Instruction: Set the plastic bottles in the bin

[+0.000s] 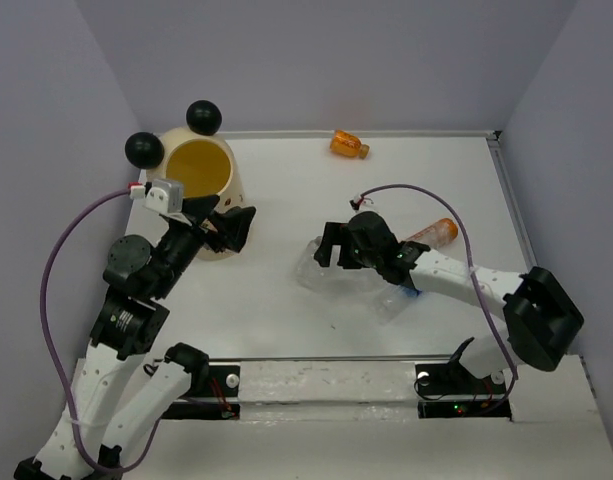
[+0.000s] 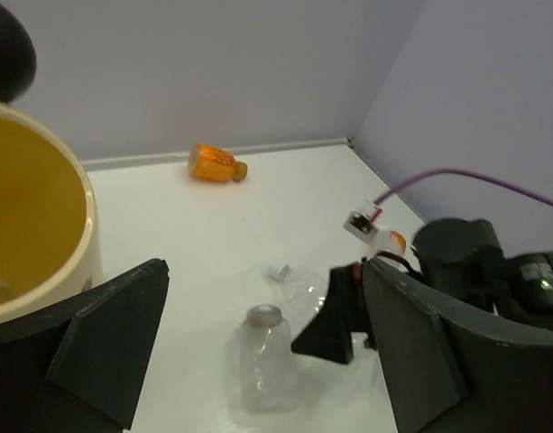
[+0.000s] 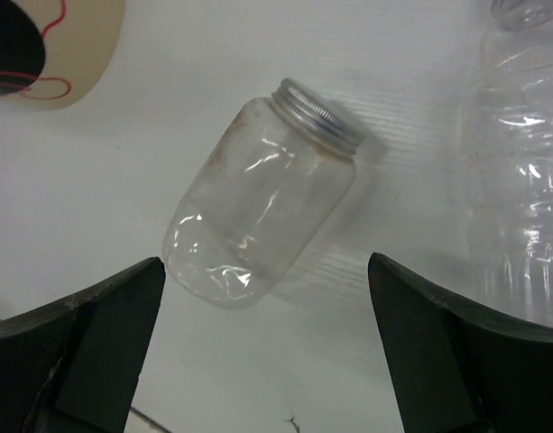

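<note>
The cream-yellow bin (image 1: 199, 170) with black ball ears stands at the back left; its rim also shows in the left wrist view (image 2: 41, 225). My left gripper (image 1: 236, 228) is open and empty just right of the bin. My right gripper (image 1: 331, 250) is open and empty, hovering over a clear bottle with a silver cap (image 3: 258, 221), which lies on the table between its fingers and a little ahead of them. A second clear bottle (image 3: 520, 180) lies beside it. One with a blue label (image 1: 394, 298) lies under the right arm. One orange bottle (image 1: 349, 145) lies by the back wall, another (image 1: 433, 232) behind the right arm.
Grey walls close in the white table at the back and on both sides. The left wrist view shows the capped clear bottle (image 2: 265, 356), the far orange bottle (image 2: 213, 163) and a finger of the right gripper (image 2: 335, 316). A purple cable loops over each arm.
</note>
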Robot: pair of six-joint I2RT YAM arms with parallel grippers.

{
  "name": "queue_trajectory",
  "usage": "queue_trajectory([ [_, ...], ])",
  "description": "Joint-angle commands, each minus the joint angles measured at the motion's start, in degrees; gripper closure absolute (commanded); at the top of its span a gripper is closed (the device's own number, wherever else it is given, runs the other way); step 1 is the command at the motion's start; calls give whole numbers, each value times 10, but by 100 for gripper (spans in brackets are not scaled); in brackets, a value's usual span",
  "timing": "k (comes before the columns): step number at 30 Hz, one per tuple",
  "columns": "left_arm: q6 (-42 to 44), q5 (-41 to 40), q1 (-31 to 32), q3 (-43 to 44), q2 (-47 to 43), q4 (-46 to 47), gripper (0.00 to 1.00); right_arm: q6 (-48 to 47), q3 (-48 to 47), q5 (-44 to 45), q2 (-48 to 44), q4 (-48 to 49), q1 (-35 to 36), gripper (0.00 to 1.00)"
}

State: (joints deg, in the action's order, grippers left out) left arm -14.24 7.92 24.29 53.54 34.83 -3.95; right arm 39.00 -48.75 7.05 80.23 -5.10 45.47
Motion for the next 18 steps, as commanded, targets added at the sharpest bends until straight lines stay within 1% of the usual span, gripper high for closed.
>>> queue_trajectory([
  [1,-18,57,1,-34,-74,-67,1,10,-69,66,71,13,6,0],
  [2,-17,56,1,-47,-83,-71,1,11,-79,63,100,15,6,0],
  [5,-9,67,1,-66,-100,-78,1,26,-114,49,138,20,6,0],
  [6,-5,76,1,-69,-103,-78,1,30,-130,53,164,19,6,0],
  [9,6,84,1,-82,-107,-79,1,40,-147,61,207,11,6,0],
  [13,8,90,1,-97,-135,-63,1,42,-193,57,258,2,6,0],
  [14,8,87,1,-99,-140,-61,1,42,-199,58,265,-3,6,2],
  [16,9,84,1,-110,-158,-53,1,44,-210,64,274,-7,6,9],
  [17,6,76,1,-115,-165,-49,1,43,-211,67,274,-8,6,25],
  [18,6,68,1,-120,-172,-46,1,41,-213,67,274,-8,6,25],
])
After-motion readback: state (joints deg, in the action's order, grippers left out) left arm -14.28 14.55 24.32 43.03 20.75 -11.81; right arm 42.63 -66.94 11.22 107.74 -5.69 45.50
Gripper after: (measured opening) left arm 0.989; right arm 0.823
